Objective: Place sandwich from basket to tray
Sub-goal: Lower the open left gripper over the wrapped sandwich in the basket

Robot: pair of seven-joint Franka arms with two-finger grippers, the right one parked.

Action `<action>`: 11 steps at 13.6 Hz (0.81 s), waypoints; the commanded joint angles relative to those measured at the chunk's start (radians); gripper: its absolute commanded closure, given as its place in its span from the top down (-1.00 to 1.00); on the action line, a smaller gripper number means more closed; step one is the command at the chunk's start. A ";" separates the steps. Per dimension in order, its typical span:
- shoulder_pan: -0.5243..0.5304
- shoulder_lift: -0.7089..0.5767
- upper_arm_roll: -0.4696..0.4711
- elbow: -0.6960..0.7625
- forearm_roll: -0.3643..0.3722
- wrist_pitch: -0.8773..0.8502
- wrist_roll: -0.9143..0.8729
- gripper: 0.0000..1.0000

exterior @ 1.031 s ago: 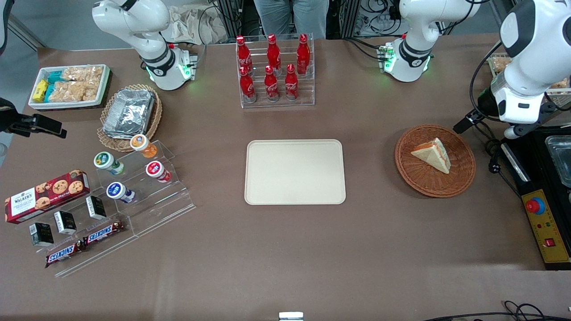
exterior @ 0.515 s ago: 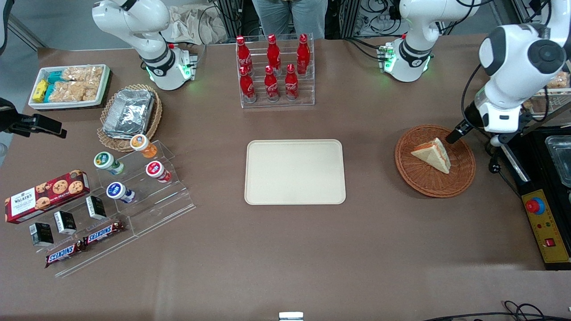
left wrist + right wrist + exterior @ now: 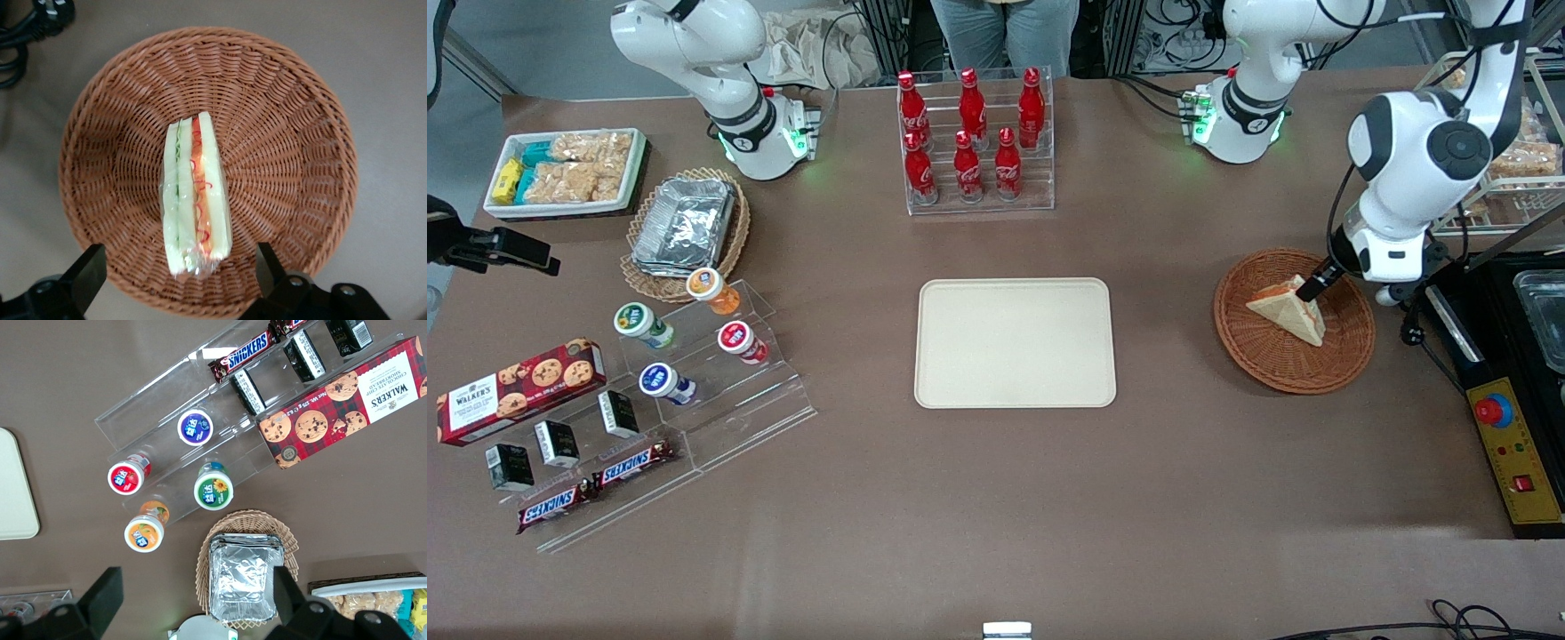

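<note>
The sandwich (image 3: pixel 196 197) is lying in the basket (image 3: pixel 287 133), set on one edge so that its filling edge is turned upward toward the wrist camera, which leaves the two bread faces free to be pinched from either side. The gripper (image 3: pixel 180 273) is held above the basket with its fingers spread wide, one to each side of the sandwich and touching neither face; this placement is judged to be a line-up for a descent and a squeeze across the bread. In the front view the gripper (image 3: pixel 1316 284) is seen over the part of the basket (image 3: pixel 1263 356) farther from the camera, and the tray (image 3: pixel 1015 342) is waiting bare, well apart from the basket toward the table's middle. Only the finger ends are shown by the wrist camera, the rest being cut off at the frame edge. How high the fingers are above the wicker cannot be made out.
</note>
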 commanded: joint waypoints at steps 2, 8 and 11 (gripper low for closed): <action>0.011 0.066 -0.010 -0.018 0.019 0.099 -0.060 1.00; -0.005 0.121 -0.013 -0.019 0.016 0.156 -0.128 1.00; -0.007 0.133 -0.014 -0.021 0.016 0.159 -0.145 1.00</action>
